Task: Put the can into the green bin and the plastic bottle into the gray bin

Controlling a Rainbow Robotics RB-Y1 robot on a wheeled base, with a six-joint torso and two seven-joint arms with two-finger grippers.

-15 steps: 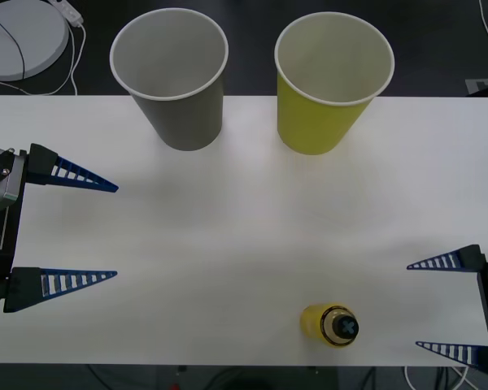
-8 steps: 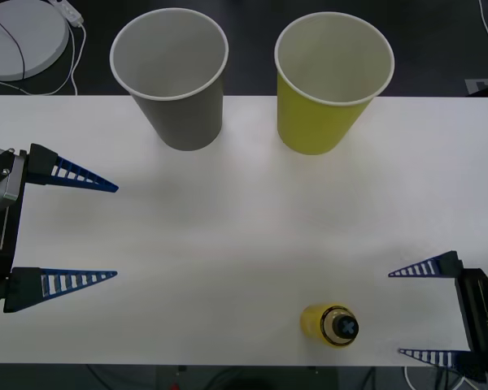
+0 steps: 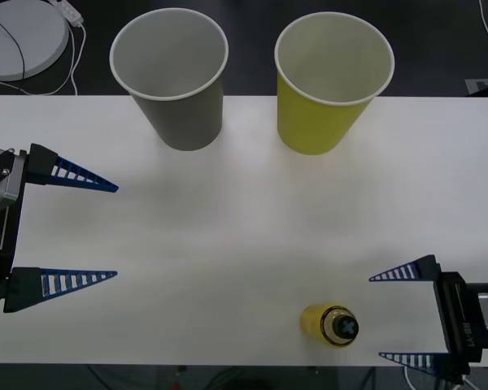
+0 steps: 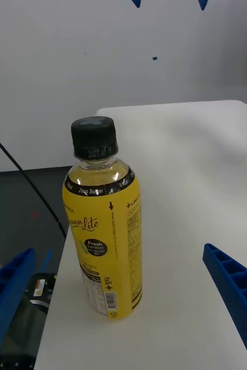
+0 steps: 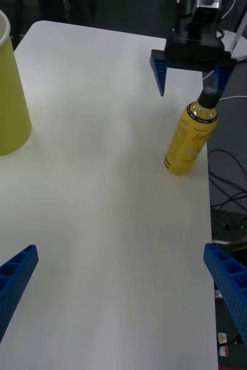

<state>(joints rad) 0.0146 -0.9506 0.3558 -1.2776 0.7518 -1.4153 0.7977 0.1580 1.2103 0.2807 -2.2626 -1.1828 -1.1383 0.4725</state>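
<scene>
- Front view first: we've got the plastic bottle point(image 3: 331, 325) standing upright near the table's point(image 3: 244, 219) front edge, on our right side, well apart from both cups. Nothing's been binned yet as far as we can see.
- Our right gripper point(image 3: 394, 317) sits just beside the bottle a little above the table, jaws spread wide with nothing between them, pointed toward it. From the right wrist view the bottle point(image 4: 103, 228) lies in the gap ahead of the two fingers, not touched.
- Our left gripper point(image 3: 115, 231) is parked over the left side of the table, jaws wide open too, holding nothing.
- The gray bin point(image 3: 172, 77) and green bin point(image 3: 329, 81) stand side by side at the far edge, both upright. What we can see of their white insides looks empty, but the very bottoms are hidden from us.
- So we'd call it the very start: grab not made, bottle to gray still to do.
- Hard part: we don't spot any can on the table, so that half of the job is a question mark.
- Left wrist view cuts the green bin point(image 5: 2, 98) off at the edge.
</scene>
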